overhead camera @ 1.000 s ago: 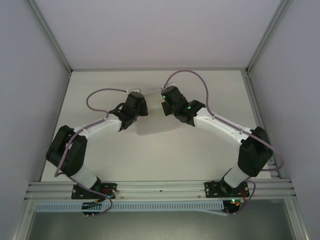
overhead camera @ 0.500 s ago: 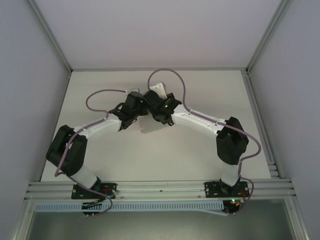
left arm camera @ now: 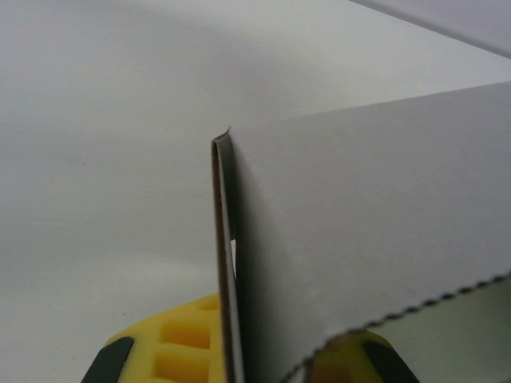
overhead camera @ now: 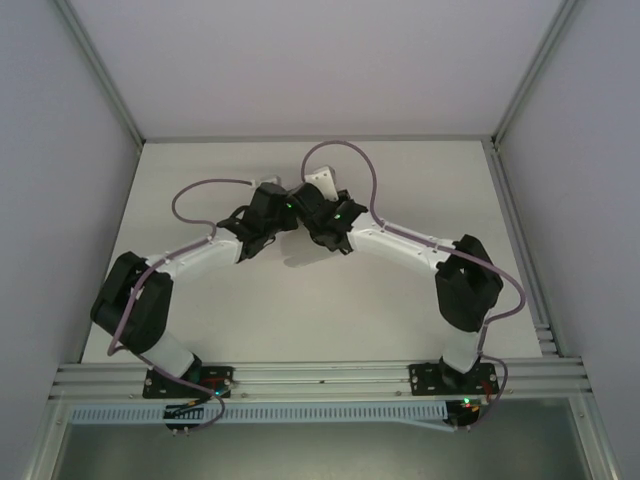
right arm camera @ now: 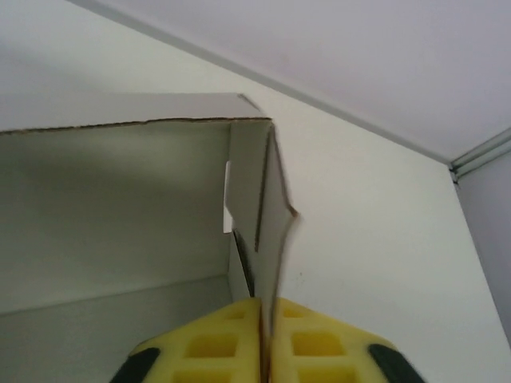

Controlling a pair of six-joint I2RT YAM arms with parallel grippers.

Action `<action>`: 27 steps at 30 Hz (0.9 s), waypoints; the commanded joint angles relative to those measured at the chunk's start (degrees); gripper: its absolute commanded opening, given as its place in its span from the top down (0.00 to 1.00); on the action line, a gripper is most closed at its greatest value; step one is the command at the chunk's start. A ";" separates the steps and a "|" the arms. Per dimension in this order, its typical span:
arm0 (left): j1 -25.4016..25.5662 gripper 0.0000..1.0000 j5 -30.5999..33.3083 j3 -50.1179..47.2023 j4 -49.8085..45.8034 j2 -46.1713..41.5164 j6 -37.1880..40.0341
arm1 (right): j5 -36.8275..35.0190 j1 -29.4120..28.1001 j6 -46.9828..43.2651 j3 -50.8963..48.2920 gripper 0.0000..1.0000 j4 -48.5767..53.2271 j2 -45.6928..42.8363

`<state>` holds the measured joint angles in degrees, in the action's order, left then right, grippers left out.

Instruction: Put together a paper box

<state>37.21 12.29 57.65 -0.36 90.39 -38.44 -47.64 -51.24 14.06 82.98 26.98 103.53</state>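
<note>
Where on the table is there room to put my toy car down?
The biggest bare patch of table is near, between the left arm, the right arm and the metal rail. The far corners are free too. It's crowded in the far middle, where the left hand and right hand meet on the paper box.

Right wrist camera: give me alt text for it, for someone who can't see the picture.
The right gripper has its two yellow fingertips loosening around a thin upright side wall of the white-grey paper box, near one corner. The box's open inside spreads to the left, and the pale table runs beyond it to the back wall.
</note>
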 commanded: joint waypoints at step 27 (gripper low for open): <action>-1.32 1.00 -7.19 -5.30 9.49 -7.33 8.92 | 66.34 40.36 -0.59 -32.84 0.34 -16.72 -42.35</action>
<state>36.32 6.50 52.64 6.63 84.44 -31.22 4.14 -11.33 14.98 50.85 12.12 59.22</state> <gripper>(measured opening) 0.069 0.672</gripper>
